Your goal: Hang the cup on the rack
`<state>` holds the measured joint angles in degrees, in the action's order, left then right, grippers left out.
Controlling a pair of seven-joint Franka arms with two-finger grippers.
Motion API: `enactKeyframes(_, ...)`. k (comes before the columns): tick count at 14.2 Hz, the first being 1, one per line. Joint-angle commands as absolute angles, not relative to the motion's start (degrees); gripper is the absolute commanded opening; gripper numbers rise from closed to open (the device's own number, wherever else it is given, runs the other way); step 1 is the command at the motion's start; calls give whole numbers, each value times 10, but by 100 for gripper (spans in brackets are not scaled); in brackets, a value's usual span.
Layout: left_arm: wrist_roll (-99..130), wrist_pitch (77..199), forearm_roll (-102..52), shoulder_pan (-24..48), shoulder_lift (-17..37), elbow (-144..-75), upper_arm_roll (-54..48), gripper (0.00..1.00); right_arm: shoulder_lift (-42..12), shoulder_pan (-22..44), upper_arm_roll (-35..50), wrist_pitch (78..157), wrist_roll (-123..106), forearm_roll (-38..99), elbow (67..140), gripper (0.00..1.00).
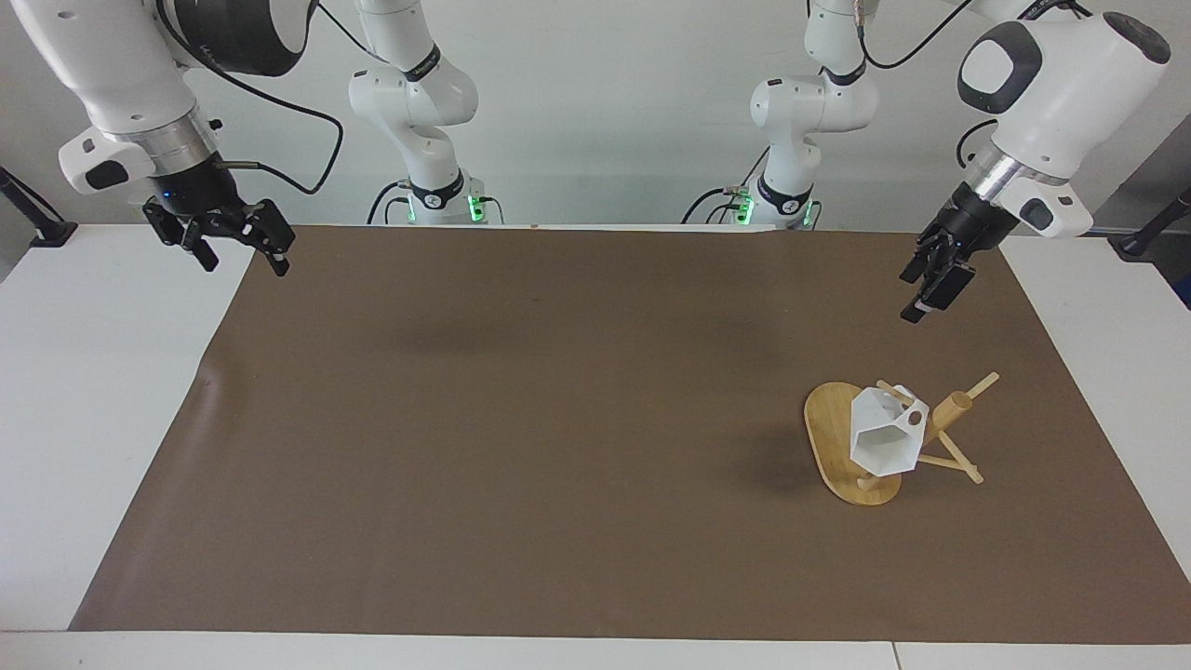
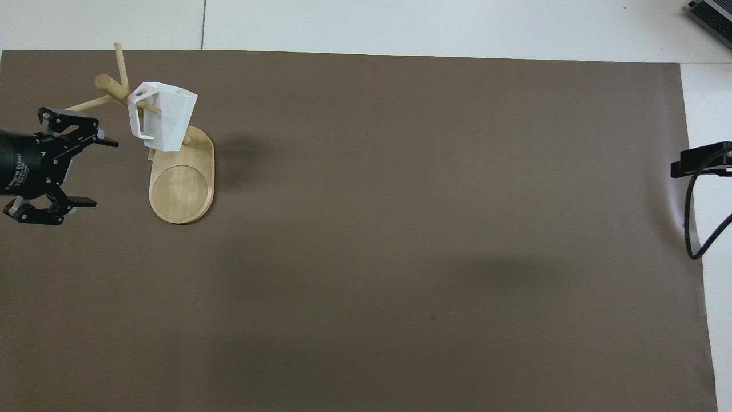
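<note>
The white faceted cup hangs by its handle on a thin peg of the bamboo rack, mouth tilted sideways, touched by neither gripper. The rack stands on its oval base toward the left arm's end of the table. My left gripper is open and empty, raised over the mat beside the rack and apart from it. My right gripper waits open and empty over the mat's edge at the right arm's end; only its tip shows in the overhead view.
A brown mat covers most of the white table. Black clamp stands sit at the table's two corners nearest the robots. A cable hangs from the right arm.
</note>
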<state>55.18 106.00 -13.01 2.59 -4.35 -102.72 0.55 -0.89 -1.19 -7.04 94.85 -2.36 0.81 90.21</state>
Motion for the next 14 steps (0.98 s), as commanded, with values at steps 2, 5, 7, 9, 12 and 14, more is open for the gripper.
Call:
enactKeyframes(2, 395, 1004, -43, 51, -29, -978, -2, 100, 0, -13, -71, 957, -32, -2, 916, 100)
enactKeyframes(5, 280, 984, -34, 48, -28, -957, -3, 100, 0, -13, -70, 957, -31, -1, 916, 100)
enactKeyframes(7, 204, 980, 2, 55, -25, -950, -4, 100, 0, -13, -70, 957, -30, -1, 916, 100)
enactKeyframes(9, 130, 955, 4, 54, -19, -935, -3, 100, 0, -13, -70, 956, -30, -1, 916, 100)
enactKeyframes(12, 20, 904, 4, 48, -18, -911, -1, 100, 0, -13, -70, 956, -30, -1, 916, 100)
enactKeyframes(14, -24, 889, 3, 46, -26, -912, 1, 100, 0, -13, -70, 956, -30, -1, 916, 100)
